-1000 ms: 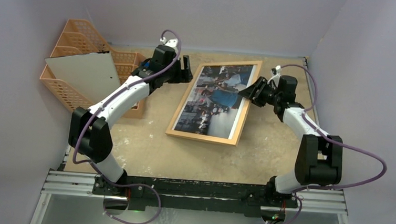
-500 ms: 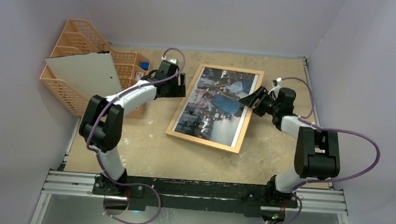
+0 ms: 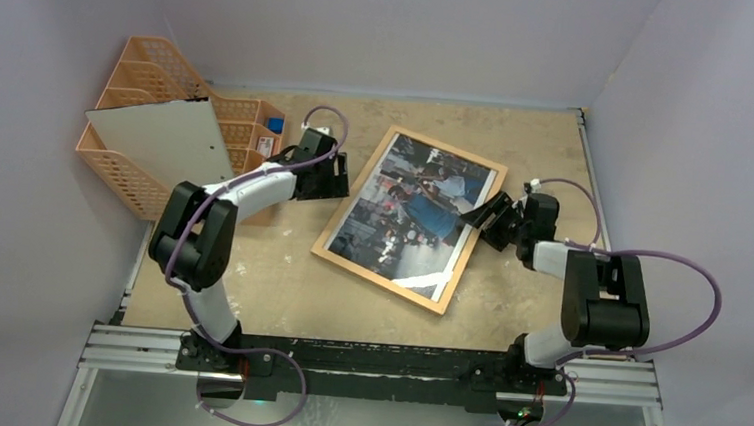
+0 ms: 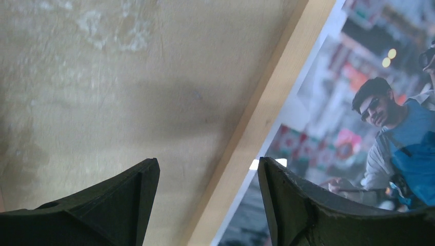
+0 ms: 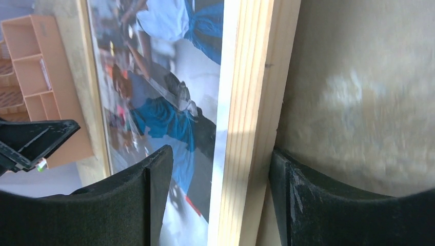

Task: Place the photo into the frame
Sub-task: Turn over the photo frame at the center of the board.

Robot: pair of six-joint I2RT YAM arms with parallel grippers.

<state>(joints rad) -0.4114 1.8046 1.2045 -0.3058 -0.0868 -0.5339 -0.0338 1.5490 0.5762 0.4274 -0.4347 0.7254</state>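
The frame (image 3: 378, 282), thin light-wood edging, lies flat and skewed on the tan table with the photo (image 3: 408, 215) inside its edging, picture up. My left gripper (image 3: 341, 175) is open at the frame's left edge. In the left wrist view it (image 4: 208, 169) straddles the wood edging (image 4: 267, 118), with one finger over the photo (image 4: 369, 102). My right gripper (image 3: 483, 212) is open at the frame's right edge. In the right wrist view it (image 5: 220, 154) straddles the edging (image 5: 246, 102). Its outer finger (image 5: 308, 195) touches the wood; the other hovers over the photo (image 5: 164, 113).
An orange mesh organizer (image 3: 152, 77) stands at the back left with a pale grey sheet (image 3: 163, 138) leaning on it; it also shows in the right wrist view (image 5: 31, 66). Lilac walls close in the table on three sides.
The frame with the photo has turned clockwise, its far right corner swinging nearer. Both grippers have moved nearer along the frame's side edges, the right one staying at the right edge.
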